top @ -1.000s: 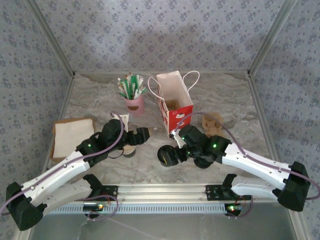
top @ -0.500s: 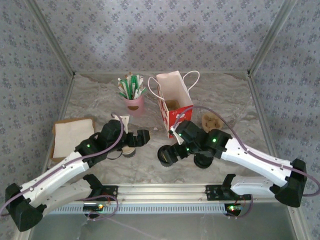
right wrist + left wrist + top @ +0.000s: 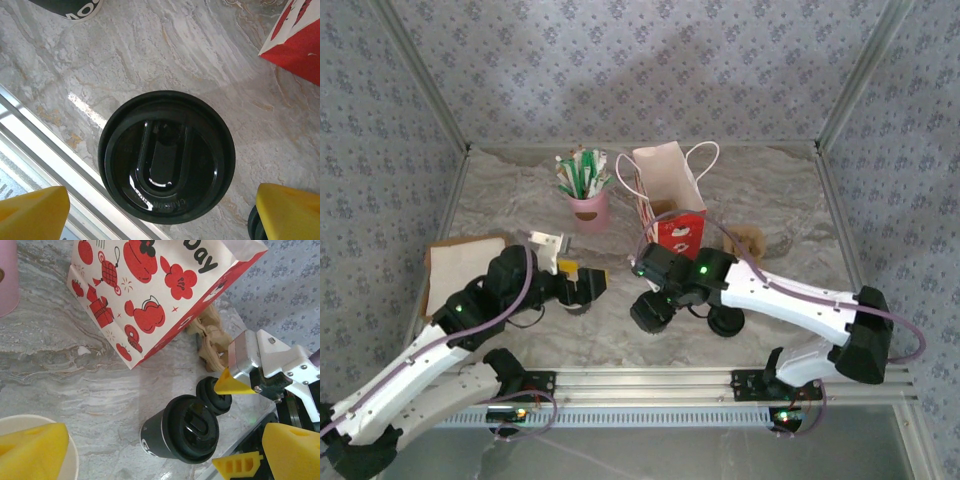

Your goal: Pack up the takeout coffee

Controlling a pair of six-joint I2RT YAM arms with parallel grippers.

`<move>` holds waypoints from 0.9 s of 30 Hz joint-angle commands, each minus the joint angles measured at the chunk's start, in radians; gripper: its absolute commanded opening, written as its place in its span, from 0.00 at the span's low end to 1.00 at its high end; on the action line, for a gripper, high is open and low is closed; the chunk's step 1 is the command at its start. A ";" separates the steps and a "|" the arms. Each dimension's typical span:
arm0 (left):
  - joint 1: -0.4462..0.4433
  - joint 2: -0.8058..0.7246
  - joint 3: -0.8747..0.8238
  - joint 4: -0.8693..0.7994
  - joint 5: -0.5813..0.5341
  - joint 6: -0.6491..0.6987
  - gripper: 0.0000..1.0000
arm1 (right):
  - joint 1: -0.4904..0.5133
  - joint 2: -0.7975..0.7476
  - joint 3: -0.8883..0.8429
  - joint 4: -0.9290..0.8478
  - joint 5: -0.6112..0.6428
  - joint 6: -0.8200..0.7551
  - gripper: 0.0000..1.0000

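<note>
The takeout coffee, an open paper cup with a cream-white inside [image 3: 73, 458] and a dark lettered wall [image 3: 75, 11], sits under my left gripper [image 3: 582, 286], its rim below the left finger. That gripper [image 3: 165, 440] is open, with nothing between its yellow fingers [image 3: 35, 447]. A second dark cup with a black lid [image 3: 652, 314] [image 3: 192, 429] [image 3: 166, 156] stands upright to its right. My right gripper [image 3: 656, 298] [image 3: 160, 207] hangs open right above it, its fingers [image 3: 32, 215] wide on either side of the lid and clear of it.
The red-and-white bag [image 3: 670, 195] [image 3: 150, 295] stands open behind the cups. A loose black lid [image 3: 725, 322] [image 3: 214, 396] lies right of the lidded cup, with a brown pulp cup carrier beyond it. The pink cup of sticks [image 3: 586, 200] and a napkin tray [image 3: 455, 268] are at left. A metal rail [image 3: 650, 382] runs along the near edge.
My right gripper turned and now sits over the lidded cup. My left gripper drew back to the left, toward its base. The cups stayed in place.
</note>
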 commanded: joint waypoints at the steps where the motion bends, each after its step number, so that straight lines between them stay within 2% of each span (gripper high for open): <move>1: 0.006 0.000 0.003 -0.016 0.010 0.021 0.99 | 0.012 0.037 0.047 -0.069 0.059 -0.011 0.98; 14: 0.005 0.009 -0.009 0.004 0.013 0.017 0.99 | 0.028 0.112 0.094 -0.094 0.086 -0.025 0.98; 27: 0.006 0.010 -0.013 0.008 0.013 0.017 0.99 | 0.053 0.157 0.115 -0.104 0.094 -0.023 0.90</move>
